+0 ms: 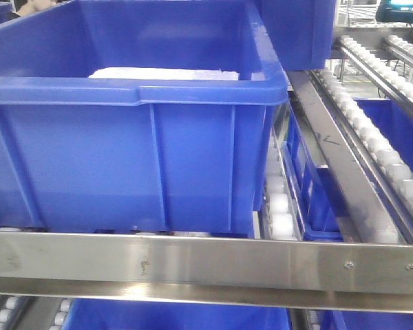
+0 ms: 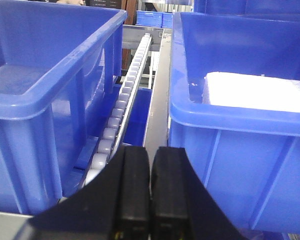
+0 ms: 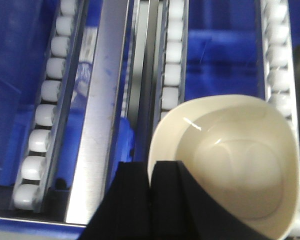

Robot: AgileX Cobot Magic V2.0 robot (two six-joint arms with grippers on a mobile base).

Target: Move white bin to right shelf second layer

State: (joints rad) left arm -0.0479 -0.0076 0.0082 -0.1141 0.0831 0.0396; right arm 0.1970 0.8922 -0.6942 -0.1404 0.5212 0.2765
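Observation:
The white bin is a glossy cream tub, open side facing the right wrist camera, empty inside. My right gripper is shut on its left rim and holds it above a tier of the steel rack, between two white roller tracks. A blue crate lies below that tier. My left gripper is shut and empty, in front of the gap between two blue crates. Neither gripper nor the bin shows in the front view, where the rack's flat steel front rail crosses the bottom.
A large blue ribbed crate with a white flat object inside fills the left tier. Another blue crate stands left of it. Sloping roller tracks and steel rails run at the right, with blue crates beneath.

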